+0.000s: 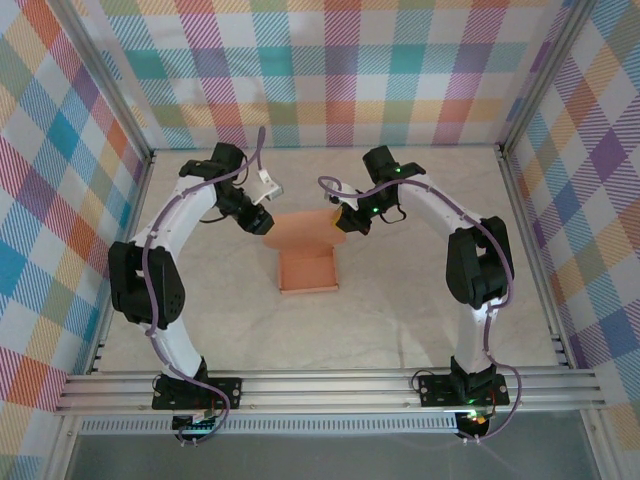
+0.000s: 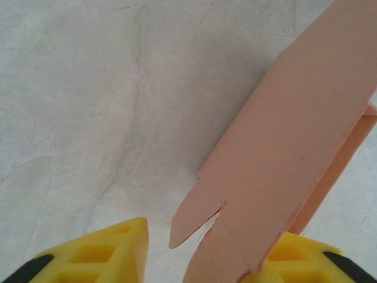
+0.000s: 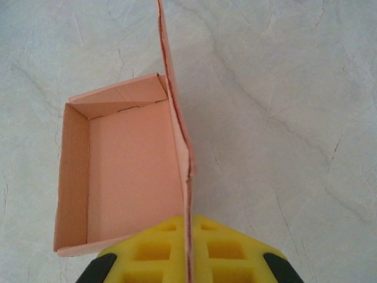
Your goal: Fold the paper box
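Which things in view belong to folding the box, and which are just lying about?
Part of the job:
paper box, lid panel standing up
right gripper, shut on that panel
left gripper, open at the panel's flaps

Just there:
white table cover
plaid walls
metal rails

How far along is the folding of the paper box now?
Done: the paper box has its tray walls standing. In hand: the right gripper is shut on the upright lid panel; the left gripper stands open around that panel's tabbed end. Left: probably lowering the lid onto the open tray and tucking the tabs.
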{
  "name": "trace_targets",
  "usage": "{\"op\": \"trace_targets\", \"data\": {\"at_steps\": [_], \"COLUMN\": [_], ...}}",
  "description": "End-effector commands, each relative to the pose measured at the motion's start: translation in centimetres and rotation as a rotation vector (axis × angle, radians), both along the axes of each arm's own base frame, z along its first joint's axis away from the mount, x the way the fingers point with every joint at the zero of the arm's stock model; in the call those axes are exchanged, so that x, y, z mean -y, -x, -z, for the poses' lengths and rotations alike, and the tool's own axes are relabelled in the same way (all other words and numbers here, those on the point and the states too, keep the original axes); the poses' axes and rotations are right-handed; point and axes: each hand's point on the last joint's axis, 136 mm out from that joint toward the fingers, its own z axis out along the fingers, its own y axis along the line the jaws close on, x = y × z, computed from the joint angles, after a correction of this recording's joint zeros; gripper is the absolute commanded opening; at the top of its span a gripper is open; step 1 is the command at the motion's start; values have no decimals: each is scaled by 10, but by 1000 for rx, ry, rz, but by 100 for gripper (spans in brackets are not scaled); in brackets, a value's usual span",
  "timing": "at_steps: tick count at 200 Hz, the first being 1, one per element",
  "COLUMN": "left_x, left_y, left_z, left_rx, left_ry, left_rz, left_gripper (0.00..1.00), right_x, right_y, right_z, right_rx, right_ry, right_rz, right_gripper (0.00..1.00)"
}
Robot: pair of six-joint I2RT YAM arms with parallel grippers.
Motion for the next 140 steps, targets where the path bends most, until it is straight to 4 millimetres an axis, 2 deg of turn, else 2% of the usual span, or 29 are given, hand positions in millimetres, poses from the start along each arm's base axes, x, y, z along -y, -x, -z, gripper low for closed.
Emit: {"op": "trace_targets", "data": {"at_steps": [1,33,77,87,140], "left_x": [-2,-1,4,4,10], "left_y": [6,8,10,10,2], "left_z": [8,10,9,8,-2], "left_rx": [-56,-64,-81,-83,-46], "left_ry": [-7,-11,11,17,62], "left_rz": [16,25,15,13,-83], "left_gripper": [36,36,4,0,0], "right_x": [-4,-4,-4,-4,-8], "right_y": [5,5,3,2,-10], "right_z": [-21,-22,-24,-23,-23], "right_rx": [4,5,5,5,69], "right_ry": [-58,-59,-59,-57,-27], "right_rz": [-36,-34,-24,-19,71], "right_gripper": [0,0,0,0,0]}}
